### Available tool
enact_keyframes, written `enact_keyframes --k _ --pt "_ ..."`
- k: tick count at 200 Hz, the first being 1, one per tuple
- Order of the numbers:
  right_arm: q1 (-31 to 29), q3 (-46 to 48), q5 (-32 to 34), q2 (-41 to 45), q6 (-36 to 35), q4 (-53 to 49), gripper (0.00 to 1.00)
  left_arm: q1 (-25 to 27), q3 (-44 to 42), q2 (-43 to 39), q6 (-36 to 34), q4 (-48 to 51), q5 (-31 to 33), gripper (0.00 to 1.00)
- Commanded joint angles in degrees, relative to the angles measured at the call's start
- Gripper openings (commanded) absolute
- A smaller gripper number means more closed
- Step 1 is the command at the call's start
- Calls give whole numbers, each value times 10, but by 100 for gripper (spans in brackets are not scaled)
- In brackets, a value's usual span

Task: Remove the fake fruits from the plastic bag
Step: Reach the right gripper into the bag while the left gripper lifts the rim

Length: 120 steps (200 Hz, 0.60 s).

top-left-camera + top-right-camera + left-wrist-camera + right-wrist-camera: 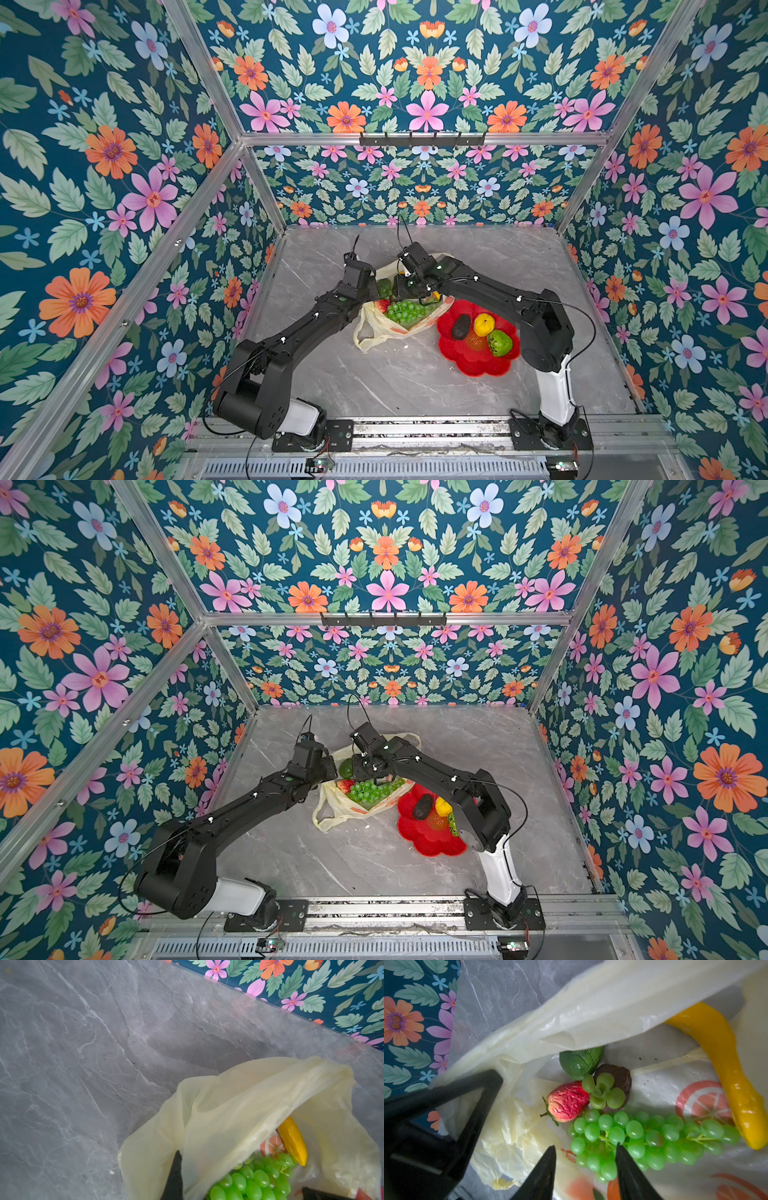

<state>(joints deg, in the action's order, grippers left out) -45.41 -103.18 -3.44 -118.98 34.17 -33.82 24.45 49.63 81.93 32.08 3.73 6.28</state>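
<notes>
Looks a little under halfway done. Already out and resting close together on the red flower-shaped plate (473, 368): dark avocado (460, 327), yellow lemon (483, 324) and bumpy bright green fruit (500, 343). Plastic bag (386, 328) lying mid-way across the grey marbled surface (415, 386), just beside the plate and to its left in both top views. Left inside the bag, as far as visible through the open mouth: green grape bunch (643, 1140), red strawberry (566, 1101), dark green fruit (581, 1061), yellow banana (724, 1068) along one wall, plus a brown round fruit (612, 1086) with a green calyx, tucked just beside the strawberry and the dark green fruit. Five pieces to go by that count; possibly more hidden under the folded film, cannot tell. Left pincer (180, 1159) clenched on the bag's upper rim, lifting the film to keep the mouth gaping. Right pincer (585, 1147) down inside the mouth, jaws parted over the near end of the grape bunch, tips still well above the grapes, nothing squeezed or lifted yet. Judged as the start of the fourth pick, with the grapes the likely target. Remaining after that: strawberry, dark green fruit, brown round fruit and banana, all loose on the bag's lower wall and seemingly reachable with the rim held up.
</notes>
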Motion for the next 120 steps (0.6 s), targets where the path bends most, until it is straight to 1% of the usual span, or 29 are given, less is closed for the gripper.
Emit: enact_keyframes --k 1,65,120 --pt "0 -44 15 -29 -13 -53 40 -11 -7 -6 18 -21 -35 0" --pt "1 -171 50 -112 -23 -142 28 -22 -23 -12 17 -27 -45 0" --pt "2 -212 54 -143 -24 -160 24 -25 -18 -8 13 -26 -48 0"
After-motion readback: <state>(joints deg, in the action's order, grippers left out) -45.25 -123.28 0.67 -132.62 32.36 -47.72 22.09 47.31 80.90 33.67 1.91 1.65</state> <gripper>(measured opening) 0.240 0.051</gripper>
